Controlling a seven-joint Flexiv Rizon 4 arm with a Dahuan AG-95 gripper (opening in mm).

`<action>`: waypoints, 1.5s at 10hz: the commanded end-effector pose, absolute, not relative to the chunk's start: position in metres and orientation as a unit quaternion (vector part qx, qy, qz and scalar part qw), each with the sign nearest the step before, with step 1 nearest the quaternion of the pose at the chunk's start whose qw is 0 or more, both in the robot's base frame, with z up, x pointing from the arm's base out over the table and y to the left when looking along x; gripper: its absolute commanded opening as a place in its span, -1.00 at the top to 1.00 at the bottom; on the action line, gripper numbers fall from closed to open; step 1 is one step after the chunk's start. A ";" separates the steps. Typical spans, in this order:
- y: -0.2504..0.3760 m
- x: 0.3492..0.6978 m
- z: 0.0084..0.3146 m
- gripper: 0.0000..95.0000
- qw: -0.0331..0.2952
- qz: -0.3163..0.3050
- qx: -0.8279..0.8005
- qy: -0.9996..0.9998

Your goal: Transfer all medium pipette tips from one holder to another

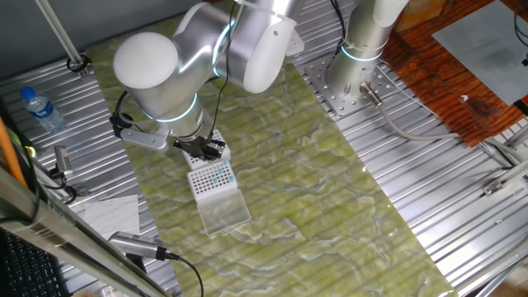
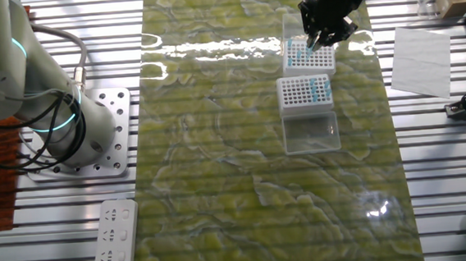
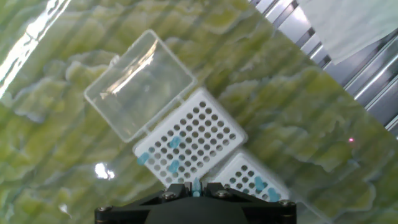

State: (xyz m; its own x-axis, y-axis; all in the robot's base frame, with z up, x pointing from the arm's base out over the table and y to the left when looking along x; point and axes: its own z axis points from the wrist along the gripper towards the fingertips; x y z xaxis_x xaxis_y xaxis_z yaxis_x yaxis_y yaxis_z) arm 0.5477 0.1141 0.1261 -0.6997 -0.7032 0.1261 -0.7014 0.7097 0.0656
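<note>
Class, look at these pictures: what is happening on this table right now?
A robot arm is moving blue pipette tips between two white racks on a green mat. Its gripper is shut on one tip, poised above the far rack. The near rack, with its clear lid swung open, holds only a few tips; most holes are bare. Most of the job seems left.

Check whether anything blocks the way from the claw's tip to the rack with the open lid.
Nothing visible does. The claw holds one blue tip above the other white rack; the open rack's holes lie uncovered, and its clear lid is swung off to the far side.
</note>
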 end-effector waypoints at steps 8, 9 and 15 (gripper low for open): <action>0.115 0.551 0.120 1.00 0.065 -0.005 0.384 -0.921; 0.115 0.551 0.120 1.00 0.064 -0.005 0.384 -0.921; 0.115 0.547 0.114 0.20 0.059 -0.007 0.395 -0.917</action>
